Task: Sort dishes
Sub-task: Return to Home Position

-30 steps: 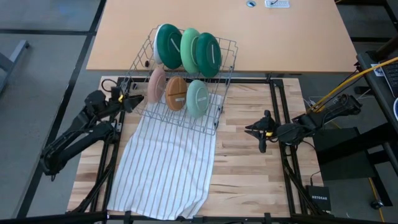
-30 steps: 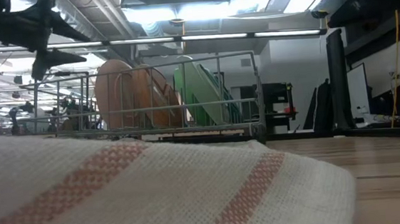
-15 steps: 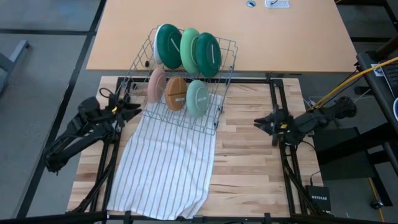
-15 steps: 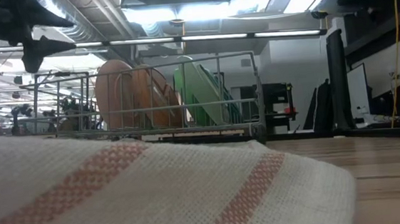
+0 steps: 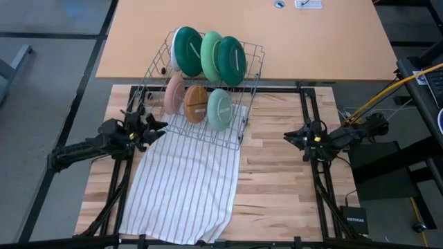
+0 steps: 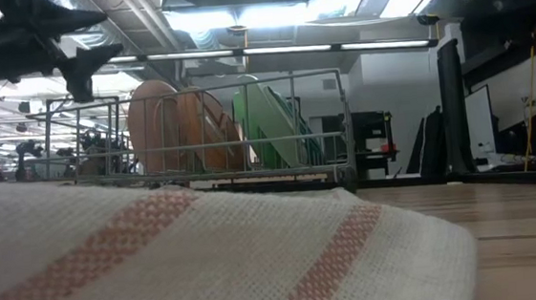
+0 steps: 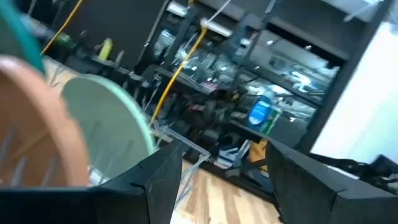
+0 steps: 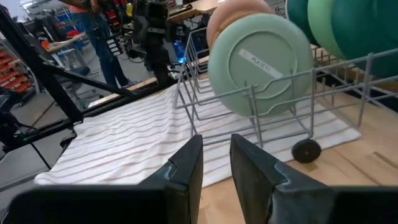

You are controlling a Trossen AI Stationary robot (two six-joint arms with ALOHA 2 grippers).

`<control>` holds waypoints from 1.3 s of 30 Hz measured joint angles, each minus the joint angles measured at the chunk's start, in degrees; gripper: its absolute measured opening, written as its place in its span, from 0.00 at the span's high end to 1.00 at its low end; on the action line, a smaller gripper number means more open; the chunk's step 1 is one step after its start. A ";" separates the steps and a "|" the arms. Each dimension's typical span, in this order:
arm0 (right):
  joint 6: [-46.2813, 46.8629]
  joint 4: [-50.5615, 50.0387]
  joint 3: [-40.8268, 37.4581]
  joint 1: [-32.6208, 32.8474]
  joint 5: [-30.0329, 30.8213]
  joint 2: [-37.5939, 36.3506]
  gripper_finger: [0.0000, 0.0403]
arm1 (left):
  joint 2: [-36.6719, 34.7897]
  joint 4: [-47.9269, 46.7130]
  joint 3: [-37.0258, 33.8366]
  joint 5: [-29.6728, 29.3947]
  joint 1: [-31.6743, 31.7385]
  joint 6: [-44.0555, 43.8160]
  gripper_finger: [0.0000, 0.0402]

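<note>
Sorting looks finished: all seven round plastic plates point(image 5: 232, 61) stand in the grey wire rack point(image 5: 235, 138), just ahead of your left gripper point(image 5: 158, 128), fingers spread and empty. The right gripper point(image 5: 289, 138), fingers narrowly parted, empty, sits well apart. Next, bring both arms home, clear of the wire.

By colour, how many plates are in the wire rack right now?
dark green plate: 2
white plate: 1
light green plate: 1
pale mint plate: 1
pink plate: 1
brown plate: 1
Total: 7, all upright in the wire rack.
</note>
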 joint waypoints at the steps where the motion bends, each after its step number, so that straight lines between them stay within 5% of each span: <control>1: -0.01 1.00 -0.94 -0.01 -0.38 -0.07 0.79 | -0.02 0.22 0.09 -0.92 -1.53 1.63 0.45; 14: -0.35 14.45 -13.59 -0.02 -1.43 -0.04 0.79 | 0.06 -0.60 0.01 -5.73 -17.12 20.72 0.45; 21: -0.03 14.13 -15.13 -0.02 -2.36 -0.05 0.79 | 0.13 -9.92 0.01 -18.51 -18.18 21.13 0.45; 39: 3.40 14.23 -15.46 -0.02 -6.57 0.00 0.79 | 6.24 -11.82 0.01 -19.06 -18.18 20.89 0.45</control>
